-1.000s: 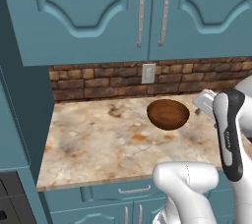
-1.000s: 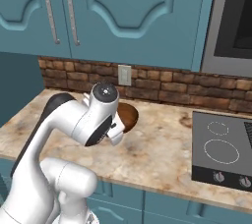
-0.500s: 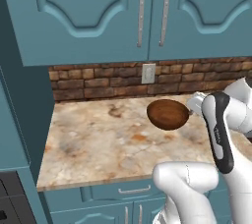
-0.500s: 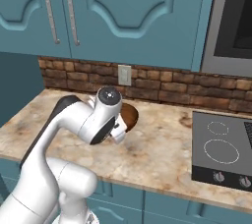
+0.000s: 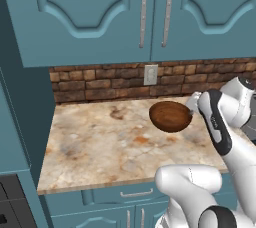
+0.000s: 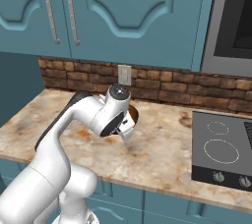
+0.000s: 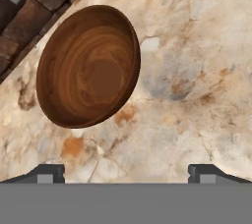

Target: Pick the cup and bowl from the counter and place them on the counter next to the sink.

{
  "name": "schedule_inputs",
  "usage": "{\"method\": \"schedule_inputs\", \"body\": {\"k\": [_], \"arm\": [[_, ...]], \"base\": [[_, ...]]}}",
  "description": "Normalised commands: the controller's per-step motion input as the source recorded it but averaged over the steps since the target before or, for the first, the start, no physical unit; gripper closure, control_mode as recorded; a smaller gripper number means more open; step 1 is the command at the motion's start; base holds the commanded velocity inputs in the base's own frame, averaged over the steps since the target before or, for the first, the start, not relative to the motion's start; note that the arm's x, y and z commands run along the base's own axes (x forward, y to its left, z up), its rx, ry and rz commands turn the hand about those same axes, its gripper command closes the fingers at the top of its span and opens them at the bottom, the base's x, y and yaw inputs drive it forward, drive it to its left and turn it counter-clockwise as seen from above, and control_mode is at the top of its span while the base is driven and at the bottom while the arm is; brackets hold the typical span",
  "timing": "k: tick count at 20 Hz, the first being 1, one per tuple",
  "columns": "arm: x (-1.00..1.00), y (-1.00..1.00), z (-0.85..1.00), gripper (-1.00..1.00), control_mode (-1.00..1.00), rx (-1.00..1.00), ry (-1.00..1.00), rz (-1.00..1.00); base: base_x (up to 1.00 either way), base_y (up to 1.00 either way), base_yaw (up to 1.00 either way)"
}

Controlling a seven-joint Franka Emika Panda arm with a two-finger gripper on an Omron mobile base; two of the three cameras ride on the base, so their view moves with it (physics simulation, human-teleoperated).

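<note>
The wide dark-brown wooden bowl [image 5: 170, 116] sits upright on the beige marbled counter [image 5: 100, 142], close to the brick backsplash. From the right base camera, just a sliver of the bowl [image 6: 133, 115] peeks out behind the wrist. In the hand view the bowl [image 7: 88, 66] lies ahead and to the left. My gripper [image 7: 126, 172] is open, its jaws wide apart over bare counter [image 7: 197, 95] with nothing between them. The gripper [image 6: 124, 132] hangs just beside the bowl, on its stove side. The cup and the sink are out of view.
A black stovetop [image 6: 221, 149] is set into the counter to the right, under a built-in oven [image 6: 234, 16]. Teal upper cabinets [image 5: 150, 12] hang above. A wall outlet [image 5: 150, 74] sits on the brick backsplash behind the bowl.
The hand has shifted a little toward the bowl. The jaws have stayed wide open and the bowl has not moved.
</note>
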Motion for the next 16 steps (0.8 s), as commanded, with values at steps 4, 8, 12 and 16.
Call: {"method": "schedule_inputs", "body": {"k": [4, 8, 12, 16], "arm": [[0.25, -0.44, -0.12, -1.0, -1.0, 0.0, 0.01, 0.0], [0.24, -0.27, -0.08, -1.0, -1.0, 0.0, 0.0, 0.01], [0.3, -0.04, -0.17, -1.0, -1.0, 0.0, 0.0, 0.03], [0.25, 0.0, -0.22, -1.0, -1.0, 0.0, 0.0, 0.02]], "base": [[0.0, 0.0, 0.0], [0.0, 0.0, 0.0], [0.0, 0.0, 0.0], [0.0, 0.0, 0.0]]}}
